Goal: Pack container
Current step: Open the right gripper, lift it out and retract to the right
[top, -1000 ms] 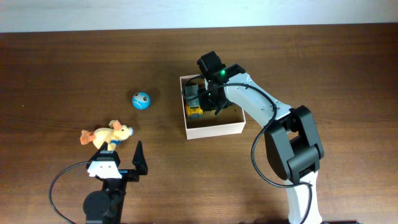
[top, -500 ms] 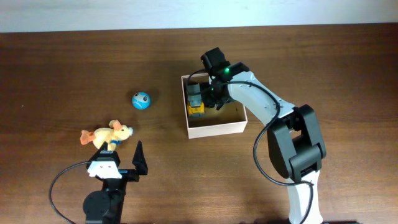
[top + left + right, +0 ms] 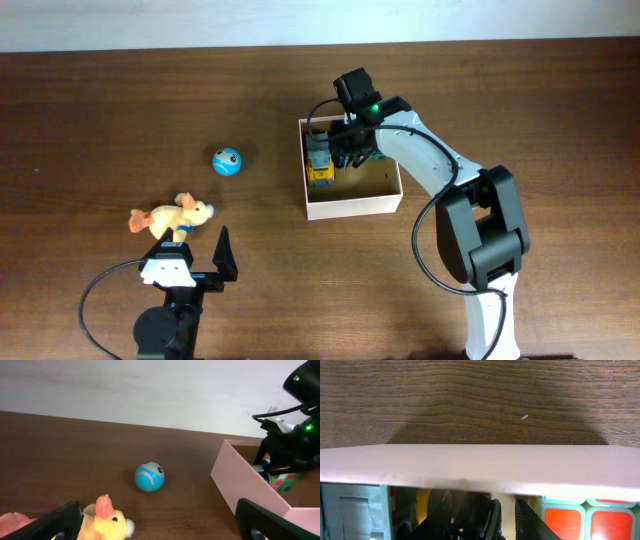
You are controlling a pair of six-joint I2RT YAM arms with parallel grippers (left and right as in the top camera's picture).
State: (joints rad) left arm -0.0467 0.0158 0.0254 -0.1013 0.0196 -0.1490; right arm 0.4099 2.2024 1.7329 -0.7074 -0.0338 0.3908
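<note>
Dark wood table (image 3: 100,100), pale back wall (image 3: 150,385) behind.

Plush (image 3: 170,216) lies well left of the box (image 3: 355,207), toward the front. Ball (image 3: 227,160) is left of the box, apart from it. Left gripper (image 3: 159,507) is parked front-left of the box, fingers spread wide, nothing between them.

The box sits right of centre, open side up. Truck (image 3: 319,160) is inside, along the box's left side. Right gripper (image 3: 350,150) is down inside the box, just right of the truck. Cube (image 3: 285,481) is inside too, beside that gripper.

Risks:
- On the way out, the right gripper could hook the rim or nudge the truck. The box looks light, so it would likely slide or tip.
- The ball will probably roll if pinched off-centre.

Hidden: the right fingers are only dark blur behind the box side in the wrist view, and the arm covers them overhead. They're partly apart, but can't tell if they're on something. The cube is cut off in both wrist views, and the plush is cropped in the left one.
</note>
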